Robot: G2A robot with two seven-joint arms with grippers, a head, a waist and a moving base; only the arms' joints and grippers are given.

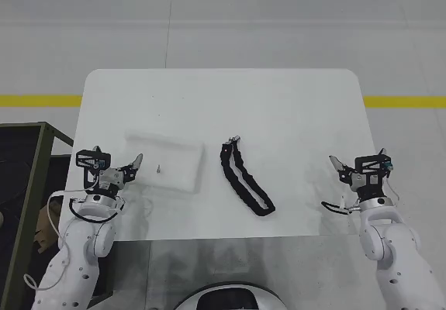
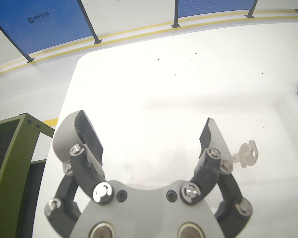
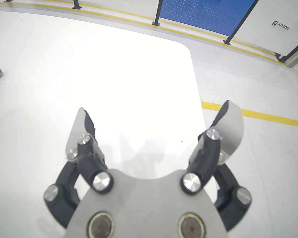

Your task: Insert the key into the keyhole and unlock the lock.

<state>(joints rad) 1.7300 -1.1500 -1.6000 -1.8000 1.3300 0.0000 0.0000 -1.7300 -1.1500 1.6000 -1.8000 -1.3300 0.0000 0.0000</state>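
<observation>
Key [image 1: 159,167]: small, thin and pale, on a white pad [image 1: 184,159] at the counter's [image 1: 285,101] left side. I cannot tell whether it lies flat or is propped up.
Key handling: probably light, stiff and slippery, and a loose pinch could let it twist. Best held by the broad head, leaving the blade free for the keyhole.
Lock [image 1: 246,177]: a black sleeved chain in a curved line mid-counter, well apart from the key, with its metal end [image 1: 234,141] toward the far edge. It likely flops along the chain and is rigid only at the end piece, so that end needs steadying. The keyhole itself is too small to make out.
Left gripper [image 2: 145,120]: high at the pad's left edge, jaws spread wide and empty, with the key just beside one finger [image 2: 213,137] on its outer side.
Right gripper [image 3: 155,106]: over bare counter near the right edge, jaws wide and empty, well away from the lock.
</observation>
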